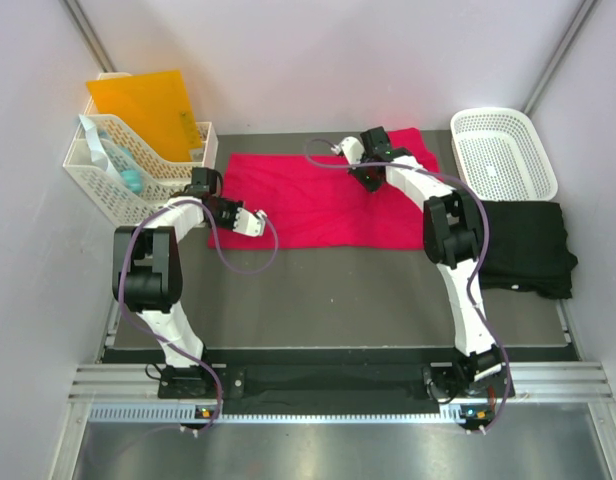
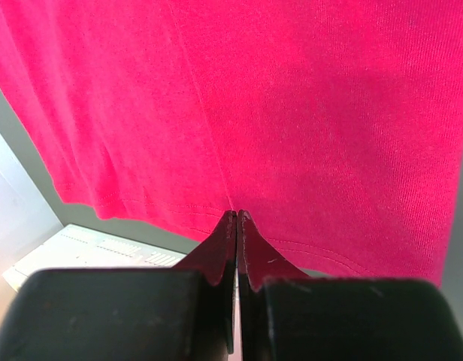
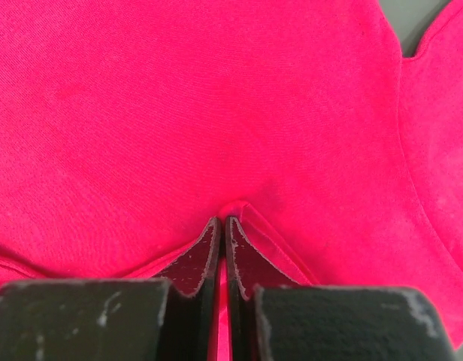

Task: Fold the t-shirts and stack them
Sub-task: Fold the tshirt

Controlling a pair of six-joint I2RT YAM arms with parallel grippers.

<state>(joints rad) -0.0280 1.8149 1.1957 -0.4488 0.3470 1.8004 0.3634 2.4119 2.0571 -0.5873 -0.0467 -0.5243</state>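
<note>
The pinkish-red t-shirt [image 1: 318, 195] lies spread across the back middle of the table. My left gripper [image 1: 228, 208] is at its left edge. In the left wrist view the gripper [image 2: 237, 216] is shut, pinching the shirt's stitched hem [image 2: 307, 252]. My right gripper [image 1: 366, 178] is on the shirt's upper right part. In the right wrist view the gripper [image 3: 222, 222] is shut on a raised fold of the red cloth [image 3: 261, 226]. The black t-shirt [image 1: 523, 245] lies folded at the right, beside my right arm.
A white lattice basket [image 1: 503, 150] stands at the back right, beyond the black shirt. A white lattice rack [image 1: 138, 165] with an orange folder [image 1: 148, 105] stands at the back left, close to my left gripper; it shows in the left wrist view [image 2: 89, 252].
</note>
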